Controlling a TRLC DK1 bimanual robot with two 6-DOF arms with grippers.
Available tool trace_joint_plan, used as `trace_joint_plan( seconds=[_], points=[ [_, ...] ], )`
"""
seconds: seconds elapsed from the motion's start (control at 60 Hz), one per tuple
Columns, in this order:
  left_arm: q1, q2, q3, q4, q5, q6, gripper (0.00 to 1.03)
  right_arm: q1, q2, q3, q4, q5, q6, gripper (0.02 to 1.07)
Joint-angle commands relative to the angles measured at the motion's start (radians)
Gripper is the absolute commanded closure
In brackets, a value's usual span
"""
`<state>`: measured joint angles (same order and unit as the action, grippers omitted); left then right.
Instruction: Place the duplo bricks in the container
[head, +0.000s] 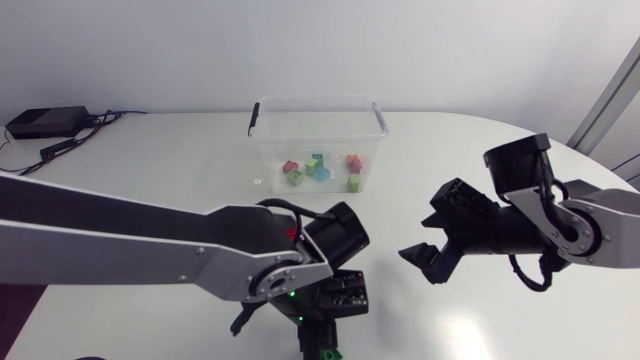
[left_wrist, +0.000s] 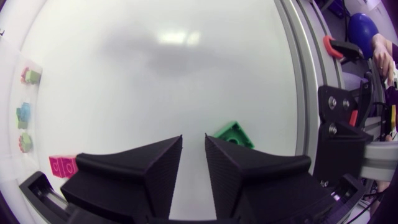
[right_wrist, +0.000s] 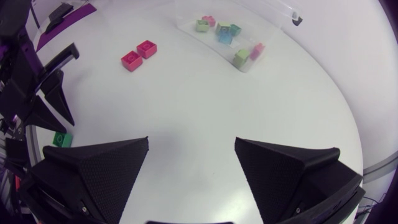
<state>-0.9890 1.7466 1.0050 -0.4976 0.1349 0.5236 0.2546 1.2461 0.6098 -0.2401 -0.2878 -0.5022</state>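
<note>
From above, the left gripper (head: 322, 325) sits low near the table's edge with the green brick (head: 329, 353) just beside it, well apart from the container (head: 262, 150); a careless descent could nudge the brick off the table. In the left wrist view the fingers stand a narrow gap apart and hold nothing, and the green brick (left_wrist: 234, 133) lies ahead of one finger, not between them, so closing here would probably shove it aside. In the right wrist view the right gripper (right_wrist: 191, 163) gapes wide and empty; the pink bricks (right_wrist: 138, 55) lie loose on the table, possibly joined
</note>
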Motion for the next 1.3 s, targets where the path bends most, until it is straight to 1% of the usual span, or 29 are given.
trace_joint_plan(
  seconds=[0.0, 0.067, 0.133, 0.233, 0.4, 0.55, 0.583, 0.6, 0.617, 0.667, 0.717, 0.817, 0.9, 0.983, 1.1, 1.133, 1.183, 1.217, 1.233, 1.25, 1.267, 1.283],
  points=[
    [-0.002, 0.004, 0.029, -0.002, 0.015, -0.019, 0.75, 0.025, -0.027, -0.036, -0.010, -0.005, -0.025, 0.07],
    [0.009, -0.032, 0.023, -0.002, 0.017, -0.020, 0.76, 0.055, -0.037, -0.047, -0.034, -0.005, -0.027, 0.07],
    [0.030, -0.067, 0.009, -0.019, 0.015, -0.020, 0.76, 0.123, -0.050, -0.065, -0.064, -0.004, -0.022, 0.07],
    [0.035, -0.070, -0.014, -0.116, 0.017, 0.006, 0.76, 0.175, -0.065, -0.079, -0.064, 0.001, -0.002, 0.07],
    [-0.016, -0.030, -0.066, -0.147, 0.017, 0.006, 0.76, 0.163, -0.083, -0.077, -0.076, 0.001, -0.004, 0.07],
    [-0.063, 0.030, -0.055, -0.154, 0.042, -0.002, 0.76, 0.132, -0.116, -0.091, -0.100, -0.001, -0.022, 0.07],
    [-0.069, 0.034, -0.046, -0.153, 0.065, -0.004, 0.76, 0.123, -0.123, -0.094, -0.113, -0.002, -0.029, 0.07],
    [-0.068, 0.037, -0.034, -0.144, 0.095, -0.007, 0.76, 0.118, -0.134, -0.102, -0.119, -0.004, -0.035, 0.07],
    [-0.066, 0.036, -0.031, -0.125, 0.103, -0.011, 0.76, 0.118, -0.137, -0.105, -0.120, -0.004, -0.036, 0.07],
    [-0.066, 0.036, -0.023, -0.081, 0.108, -0.022, 0.76, 0.118, -0.146, -0.116, -0.125, -0.004, -0.038, 0.07],
    [-0.062, 0.031, -0.008, -0.071, 0.111, -0.025, 0.76, 0.123, -0.152, -0.125, -0.134, -0.004, -0.038, 0.07],
    [-0.034, -0.041, 0.007, -0.056, 0.121, -0.047, 0.76, 0.146, -0.166, -0.131, -0.171, -0.005, -0.036, 0.07],
    [0.009, -0.133, -0.008, -0.004, 0.123, -0.076, 0.76, 0.183, -0.174, -0.131, -0.202, -0.005, -0.030, 0.07],
    [0.061, -0.202, -0.023, -0.016, 0.121, -0.077, 0.76, 0.252, -0.180, -0.125, -0.249, -0.036, -0.033, 0.07],
    [0.133, -0.292, -0.065, -0.050, 0.120, -0.068, 0.75, 0.376, -0.152, -0.107, -0.261, -0.030, 0.007, 0.07],
    [0.150, -0.320, -0.075, -0.059, 0.120, -0.068, 0.69, 0.405, -0.137, -0.101, -0.258, -0.019, 0.021, 0.07],
    [0.173, -0.361, -0.091, -0.071, 0.120, -0.068, 0.55, 0.445, -0.106, -0.084, -0.254, -0.005, 0.039, 0.07],
    [0.184, -0.380, -0.098, -0.071, 0.120, -0.068, 0.48, 0.460, -0.082, -0.070, -0.252, -0.004, 0.044, 0.07],
    [0.194, -0.395, -0.106, -0.073, 0.118, -0.070, 0.41, 0.469, -0.068, -0.064, -0.252, -0.004, 0.047, 0.07],
    [0.197, -0.398, -0.109, -0.073, 0.117, -0.068, 0.39, 0.476, -0.060, -0.059, -0.252, -0.002, 0.050, 0.07],
    [0.210, -0.410, -0.115, -0.073, 0.115, -0.070, 0.34, 0.492, -0.037, -0.048, -0.252, 0.006, 0.057, 0.07],
    [0.220, -0.418, -0.120, -0.073, 0.115, -0.070, 0.31, 0.506, -0.020, -0.039, -0.252, 0.015, 0.062, 0.07]
  ],
)
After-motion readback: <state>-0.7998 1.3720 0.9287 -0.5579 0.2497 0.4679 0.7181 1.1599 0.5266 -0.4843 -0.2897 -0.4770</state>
